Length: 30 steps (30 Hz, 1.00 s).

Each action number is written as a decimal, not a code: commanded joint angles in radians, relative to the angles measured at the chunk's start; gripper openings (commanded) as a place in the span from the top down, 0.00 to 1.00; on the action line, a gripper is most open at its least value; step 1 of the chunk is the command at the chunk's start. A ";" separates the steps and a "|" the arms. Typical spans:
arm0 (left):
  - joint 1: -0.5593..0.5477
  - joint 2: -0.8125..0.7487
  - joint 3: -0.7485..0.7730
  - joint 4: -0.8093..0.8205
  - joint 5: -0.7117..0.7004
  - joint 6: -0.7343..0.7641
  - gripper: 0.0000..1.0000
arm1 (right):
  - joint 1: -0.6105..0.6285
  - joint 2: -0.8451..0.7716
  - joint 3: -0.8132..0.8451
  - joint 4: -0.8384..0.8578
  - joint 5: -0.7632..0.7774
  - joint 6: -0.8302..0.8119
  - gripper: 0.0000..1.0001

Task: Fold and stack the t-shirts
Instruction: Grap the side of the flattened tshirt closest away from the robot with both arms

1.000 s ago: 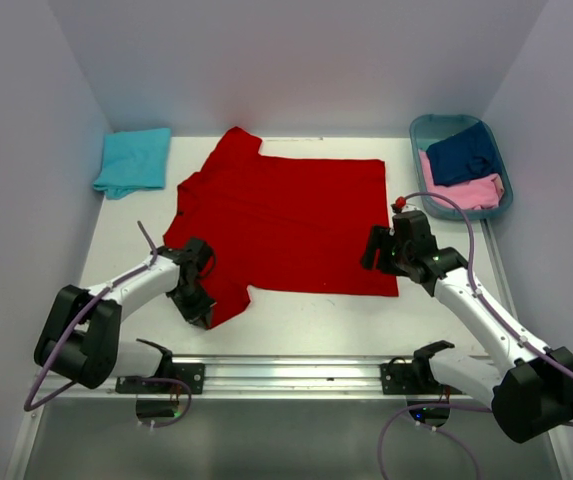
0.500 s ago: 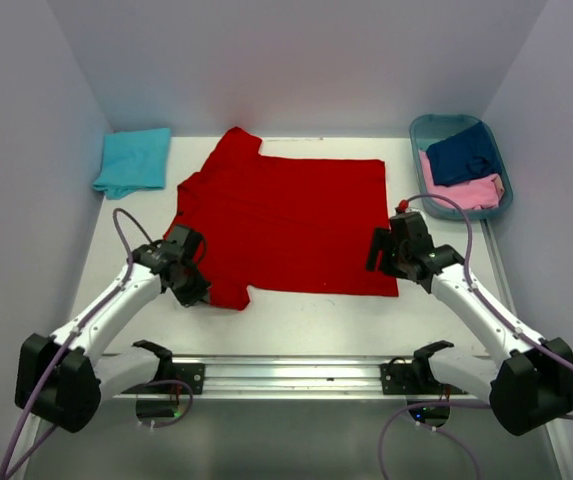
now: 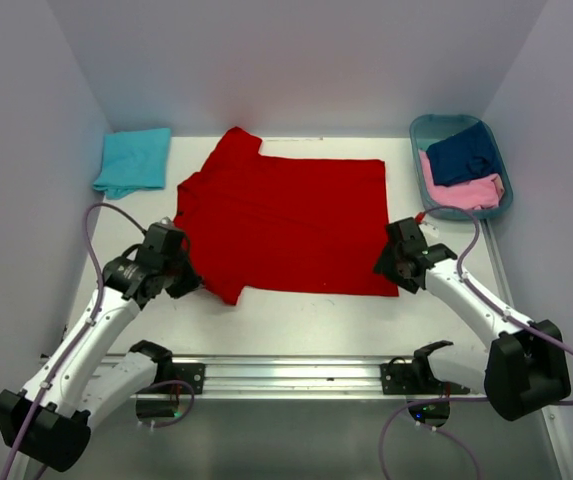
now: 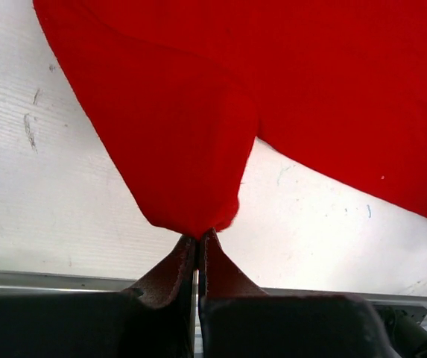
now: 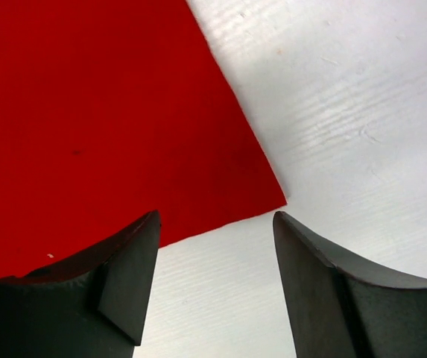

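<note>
The red t-shirt is spread flat at the middle of the table, between the two arms. The left gripper is clenched on the very tip of the near sleeve, and little cloth is seen between its fingers. The right gripper is released: its jaws stand apart over the near right hem corner, which lies on the table between them and is not yet grasped.

Several failures can be expected from here. The sleeve tip may be pulled out of the left pinch once the cloth is lifted or tensioned, since so little of it is held. The hem corner may be missed or only pushed along if the right jaws are closed too close to the edge, and a wrinkle would be raised there. If one side is moved while the other is not held, the shirt is likely to be dragged askew, and a crooked fold would result.

The shirt is laid with its neck end toward the left and its straight hem toward the right, so its long axis runs across the table from left to right. One sleeve points to the far side, the other to the near side.

A folded turquoise t-shirt is placed at the far left corner. A navy t-shirt and a pink t-shirt are kept in the basket at the far right.
</note>
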 commanded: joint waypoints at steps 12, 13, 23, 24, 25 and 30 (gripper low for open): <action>-0.006 -0.045 0.101 0.043 -0.009 0.100 1.00 | -0.004 -0.033 -0.081 -0.103 0.071 0.159 0.44; -0.006 -0.043 0.095 0.049 -0.004 0.100 1.00 | -0.006 -0.036 -0.082 -0.112 0.078 0.161 0.44; -0.006 -0.039 0.082 0.063 0.005 0.102 1.00 | -0.007 0.040 -0.072 -0.054 0.165 0.162 0.45; -0.007 -0.039 0.082 0.061 0.002 0.102 1.00 | -0.007 0.053 -0.069 -0.046 0.165 0.159 0.45; -0.006 -0.039 0.081 0.058 0.002 0.100 1.00 | -0.009 0.065 -0.065 -0.026 0.164 0.161 0.45; -0.006 -0.037 0.073 0.057 -0.002 0.095 1.00 | -0.010 0.145 -0.061 0.037 0.139 0.151 0.45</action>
